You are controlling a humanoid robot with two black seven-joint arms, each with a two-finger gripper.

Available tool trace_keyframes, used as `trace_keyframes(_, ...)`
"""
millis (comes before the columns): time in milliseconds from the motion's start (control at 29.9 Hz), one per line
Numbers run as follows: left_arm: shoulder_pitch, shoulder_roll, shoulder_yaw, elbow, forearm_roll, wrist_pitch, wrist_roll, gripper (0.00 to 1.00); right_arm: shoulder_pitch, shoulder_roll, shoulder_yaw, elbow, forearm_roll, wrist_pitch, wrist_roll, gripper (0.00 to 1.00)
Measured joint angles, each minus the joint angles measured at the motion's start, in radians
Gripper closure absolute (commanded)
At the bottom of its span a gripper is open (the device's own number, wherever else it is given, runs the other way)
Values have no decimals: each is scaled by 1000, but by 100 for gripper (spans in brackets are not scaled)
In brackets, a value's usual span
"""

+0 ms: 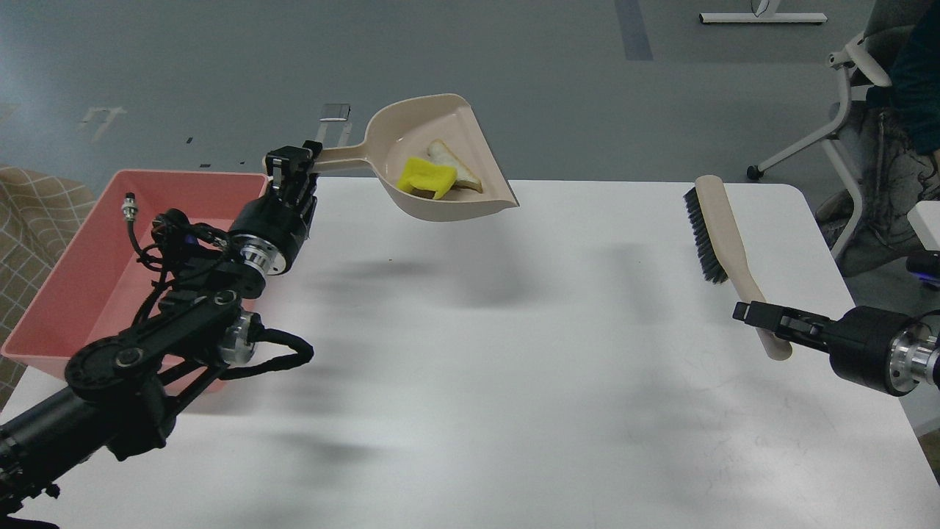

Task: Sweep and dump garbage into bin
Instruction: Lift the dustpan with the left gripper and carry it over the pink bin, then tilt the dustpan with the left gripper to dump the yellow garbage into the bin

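Garbage [433, 175] sits in dustpan [440, 158], right of left tool [294, 165].

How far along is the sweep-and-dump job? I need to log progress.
Sweeping looks done: the yellow scrap and the crust strip lie in the dustpan. In hand: the left claw holds the dustpan by its handle, raised off the table, beside the pink bin; the right claw holds the brush. Left: tipping the pan into the bin.
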Motion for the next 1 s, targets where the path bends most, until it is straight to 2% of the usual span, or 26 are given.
trace_keyframes(167, 97, 206, -130, -116, -52, -43, 11, 100, -2, 4, -4, 1, 0, -4, 0, 100)
trace_keyframes(301, 258, 343, -298, -145, -82, -108, 11, 100, -2, 9, -4, 2, 0, -4, 1, 100)
trace_keyframes(534, 603, 422, -656, -139, -97, -219, 9, 100, -8, 29, -3, 10, 0, -4, 3, 100)
trace_keyframes(668, 751, 427, -801, -93, -65, -265, -4, 100, -8, 33, 0, 13, 0, -5, 3, 100)
trace_keyframes(835, 799, 428, -863, 41, 81, -273, -55, 100, -8, 44, 3, 16, 0, -6, 5, 100)
trace_keyframes(1002, 803, 459, -880, 112, 163, -268, -113, 100, -8, 50, 3, 17, 0, -6, 6, 100)
